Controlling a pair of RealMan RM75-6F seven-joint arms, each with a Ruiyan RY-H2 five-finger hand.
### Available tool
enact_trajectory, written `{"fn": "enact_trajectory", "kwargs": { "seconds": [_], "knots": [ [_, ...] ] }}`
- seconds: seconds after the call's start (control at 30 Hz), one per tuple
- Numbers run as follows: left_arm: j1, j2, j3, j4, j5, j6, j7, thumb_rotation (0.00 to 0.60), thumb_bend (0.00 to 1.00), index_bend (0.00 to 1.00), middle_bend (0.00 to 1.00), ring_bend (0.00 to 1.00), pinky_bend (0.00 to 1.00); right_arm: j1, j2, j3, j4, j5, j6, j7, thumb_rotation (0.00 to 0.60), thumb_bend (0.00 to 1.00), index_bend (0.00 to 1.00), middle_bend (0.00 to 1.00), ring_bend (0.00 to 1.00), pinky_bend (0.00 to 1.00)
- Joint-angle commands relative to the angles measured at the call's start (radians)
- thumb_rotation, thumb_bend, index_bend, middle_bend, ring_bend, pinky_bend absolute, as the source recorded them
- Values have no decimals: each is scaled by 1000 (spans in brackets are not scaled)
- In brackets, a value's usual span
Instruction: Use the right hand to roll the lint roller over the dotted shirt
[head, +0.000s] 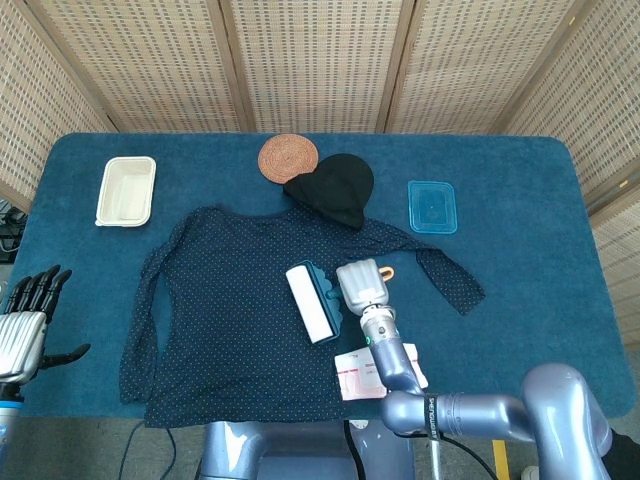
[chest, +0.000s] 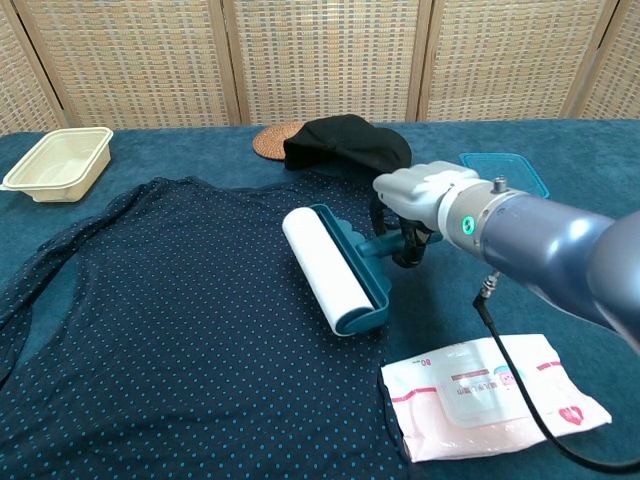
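Observation:
The dotted navy shirt (head: 230, 300) (chest: 170, 300) lies spread flat on the blue table. A lint roller (head: 312, 303) (chest: 330, 268) with a white roll and teal frame lies angled on the shirt's right side. My right hand (head: 362, 284) (chest: 420, 200) grips the roller's teal handle, fingers curled around it; an orange handle end pokes out behind the hand in the head view. At the far left edge my left hand (head: 28, 320) hangs off the table with fingers spread and nothing in it.
A black hat (head: 335, 188) and a woven coaster (head: 288, 157) sit behind the shirt. Off to the right lies a blue lid (head: 431, 206), with a cream tray (head: 126, 190) at the left. A wipes pack (chest: 490, 392) lies near the front edge.

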Motion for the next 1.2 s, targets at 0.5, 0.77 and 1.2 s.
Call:
{"fn": "enact_trajectory", "kwargs": {
  "seconds": [0.5, 0.77, 1.2],
  "knots": [
    [-26, 21, -8, 21, -28, -59, -80, 600, 0, 0, 0, 0, 0, 277, -156, 124, 89, 174, 111, -396, 600, 898, 713, 1000, 1000, 1000],
    [-30, -7, -13, 42, -44, -55, -45, 600, 0, 0, 0, 0, 0, 367, -286, 146, 228, 224, 97, -477, 600, 903, 720, 1000, 1000, 1000],
    [-27, -5, -7, 41, -32, -46, -59, 600, 0, 0, 0, 0, 0, 328, -321, 76, 316, 159, 100, -481, 600, 917, 728, 1000, 1000, 1000]
  ]
}}
